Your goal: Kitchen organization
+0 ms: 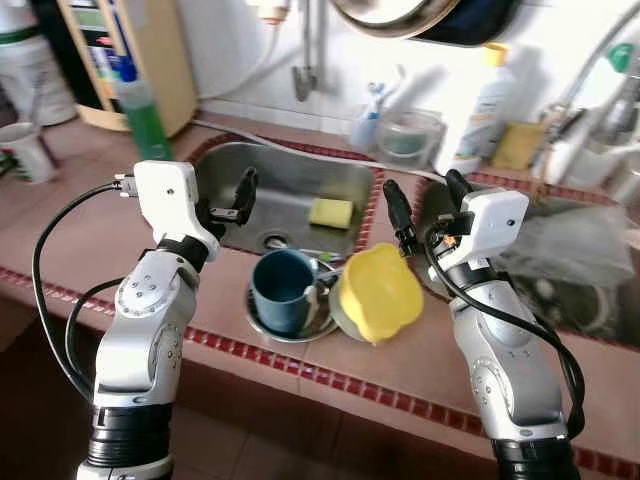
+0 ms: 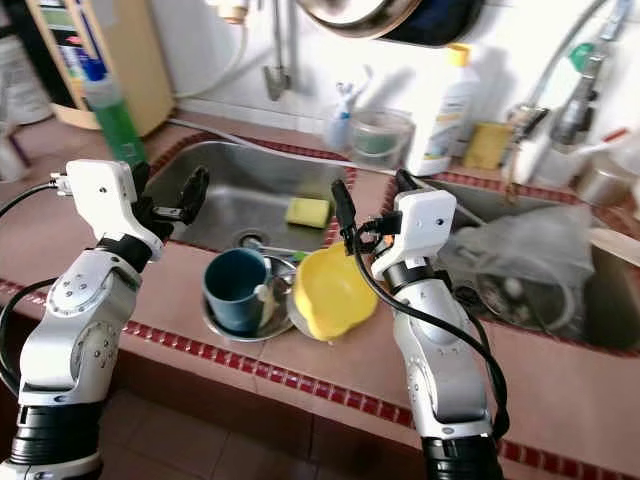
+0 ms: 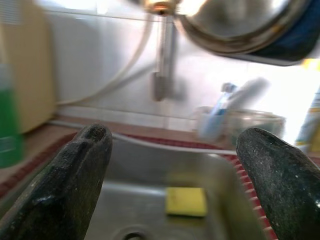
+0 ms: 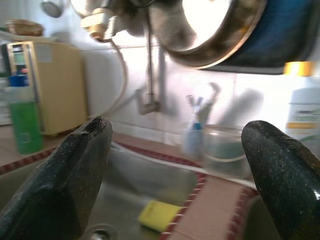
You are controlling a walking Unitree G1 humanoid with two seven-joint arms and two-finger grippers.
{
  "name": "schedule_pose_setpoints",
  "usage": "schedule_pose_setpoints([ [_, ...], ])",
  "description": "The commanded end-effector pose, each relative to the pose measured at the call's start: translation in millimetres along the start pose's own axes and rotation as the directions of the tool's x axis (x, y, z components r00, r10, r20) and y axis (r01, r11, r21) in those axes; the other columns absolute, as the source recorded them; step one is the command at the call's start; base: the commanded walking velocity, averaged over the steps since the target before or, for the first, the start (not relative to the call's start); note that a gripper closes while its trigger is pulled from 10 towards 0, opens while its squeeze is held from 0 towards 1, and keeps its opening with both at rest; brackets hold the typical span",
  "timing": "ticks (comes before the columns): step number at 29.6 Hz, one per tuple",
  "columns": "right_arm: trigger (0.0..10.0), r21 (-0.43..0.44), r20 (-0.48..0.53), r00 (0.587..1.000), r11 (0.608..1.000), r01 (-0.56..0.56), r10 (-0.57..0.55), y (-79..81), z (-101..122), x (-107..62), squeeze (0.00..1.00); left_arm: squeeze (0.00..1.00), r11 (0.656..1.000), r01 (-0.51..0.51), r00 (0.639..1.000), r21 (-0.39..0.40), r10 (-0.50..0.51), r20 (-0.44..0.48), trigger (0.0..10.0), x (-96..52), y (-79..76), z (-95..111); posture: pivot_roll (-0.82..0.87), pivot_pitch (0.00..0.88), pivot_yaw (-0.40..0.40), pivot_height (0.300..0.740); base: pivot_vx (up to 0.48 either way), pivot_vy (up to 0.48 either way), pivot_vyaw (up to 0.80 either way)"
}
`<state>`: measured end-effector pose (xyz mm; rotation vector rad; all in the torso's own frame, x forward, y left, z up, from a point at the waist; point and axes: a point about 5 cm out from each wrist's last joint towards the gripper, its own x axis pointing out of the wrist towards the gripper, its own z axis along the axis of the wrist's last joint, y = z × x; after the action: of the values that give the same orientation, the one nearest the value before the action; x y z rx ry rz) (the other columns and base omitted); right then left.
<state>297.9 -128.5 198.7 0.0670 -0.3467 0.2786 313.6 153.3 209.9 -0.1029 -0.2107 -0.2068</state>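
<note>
- Left gripper (image 1: 232, 200) is raised over the near left edge of the left sink basin (image 1: 290, 175), its two black fingers spread apart with nothing between them.
- Right gripper (image 1: 425, 205) hangs above the tiled strip between the two basins, fingers likewise spread wide and holding nothing.
- Just below and between the grippers, on the front rim of the counter (image 1: 420, 355), a blue mug (image 1: 283, 288) stands upright in a shallow metal dish (image 1: 292, 325).
- Just to the mug's right, a yellow plastic bowl (image 1: 378, 293) lies tilted on its side, its opening turned toward the robot.
- Inside the left basin a yellow sponge (image 1: 331, 212) rests on the steel floor near the far right corner, a little way from the drain (image 1: 275, 242).
- The right sink basin (image 2: 560, 280) holds a crumpled clear plastic bag (image 2: 520, 245) and some metalware, blurred.
- Behind the basins, against the white tiled wall, stand a clear tub (image 1: 408, 135) with brushes beside it and a white bottle with a yellow cap (image 1: 485, 100).
- Far left on the counter, a green bottle (image 1: 142, 108) stands before a beige appliance (image 1: 150, 55).
</note>
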Motion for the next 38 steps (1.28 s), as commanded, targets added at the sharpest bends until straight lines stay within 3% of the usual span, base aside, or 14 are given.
schedule_pose_setpoints([
  [1,10.0,0.006,-0.006,1.000,1.000,0.008,-0.008,-3.6,0.5,2.4,0.00,0.00,1.000,0.009,1.000,-0.003,-0.009,0.006,10.0,0.1,-2.3,3.0,-0.06,0.006,0.008,0.740,0.000,0.000,-0.79],
  [12,10.0,0.006,-0.003,1.000,1.000,0.006,-0.006,-3.6,1.4,3.8,0.00,0.00,0.999,-0.013,1.000,-0.035,0.012,-0.009,10.0,-0.4,-0.9,1.7,-0.06,0.013,0.002,0.740,0.000,0.028,-0.79],
  [26,10.0,-0.004,0.015,1.000,1.000,0.005,-0.005,-3.3,3.7,3.6,0.00,0.00,0.998,-0.028,1.000,-0.050,0.027,-0.012,10.0,1.0,0.8,2.3,-0.06,0.020,0.002,0.740,0.000,0.433,0.00],
  [38,10.0,-0.009,0.017,1.000,1.000,0.004,-0.004,-3.3,3.3,4.1,0.00,0.00,0.999,0.002,1.000,-0.043,-0.001,0.009,10.0,1.3,-3.2,6.1,-0.06,0.024,0.007,0.740,0.000,0.000,0.00],
])
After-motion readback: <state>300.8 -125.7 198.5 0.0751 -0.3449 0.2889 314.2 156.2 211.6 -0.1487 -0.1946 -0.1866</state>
